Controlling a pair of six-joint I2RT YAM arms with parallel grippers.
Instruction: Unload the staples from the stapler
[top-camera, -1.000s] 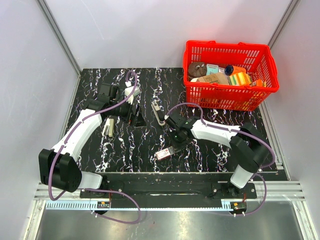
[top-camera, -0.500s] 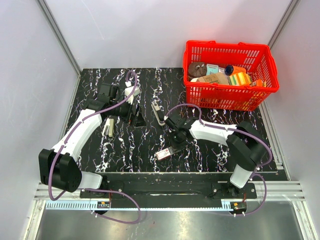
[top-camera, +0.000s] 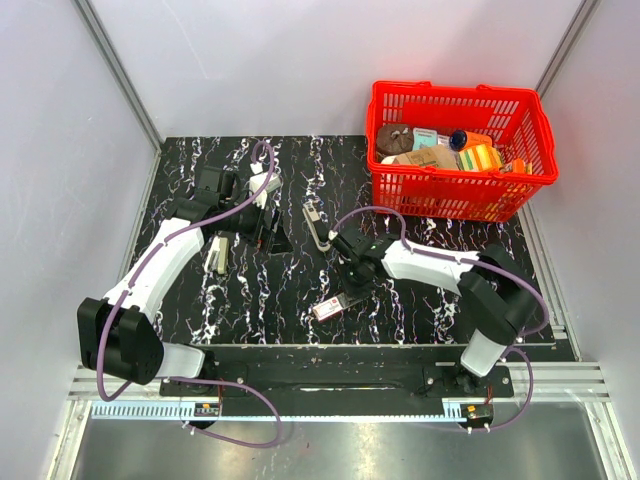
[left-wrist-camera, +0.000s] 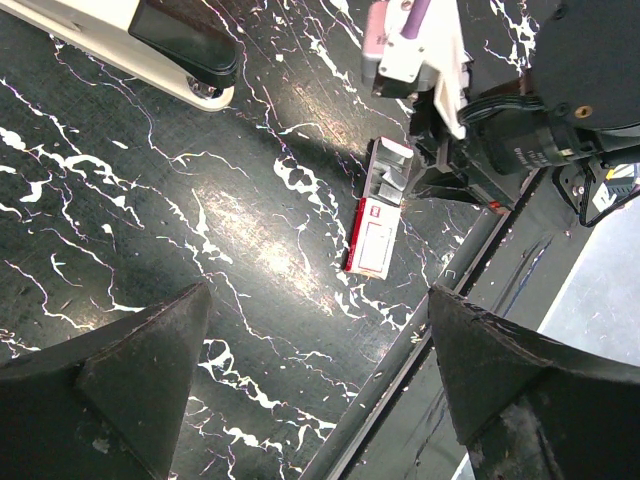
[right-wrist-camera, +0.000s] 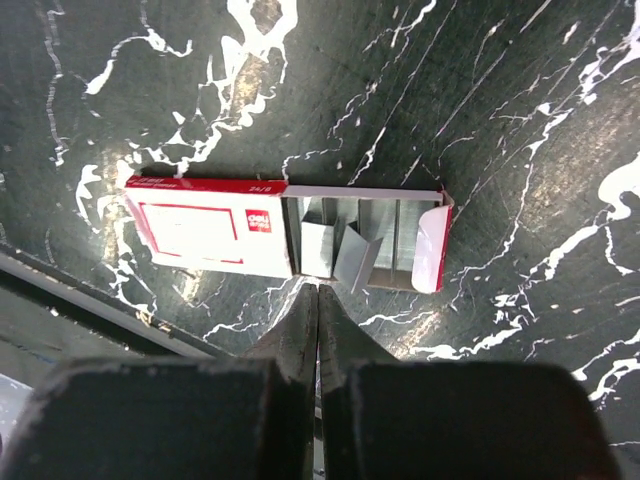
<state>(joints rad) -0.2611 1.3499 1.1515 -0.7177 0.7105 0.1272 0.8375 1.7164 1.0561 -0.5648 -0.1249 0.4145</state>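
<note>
Few staple strips (right-wrist-camera: 352, 252), seemingly, in box (right-wrist-camera: 205, 238)

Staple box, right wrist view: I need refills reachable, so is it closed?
No, the staple box has its drawer slid out, with staple strips showing.

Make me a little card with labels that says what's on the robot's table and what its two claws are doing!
stapler: lying on the black marbled table between the two arms, no gripper on it
staple box: red and white, slid open, staples showing in its tray
right gripper: shut, tips right at the edge of the box's tray; touching or not, cannot tell
left gripper: open, holding nothing, above the table
red basket: far right corner, full of small things
</note>
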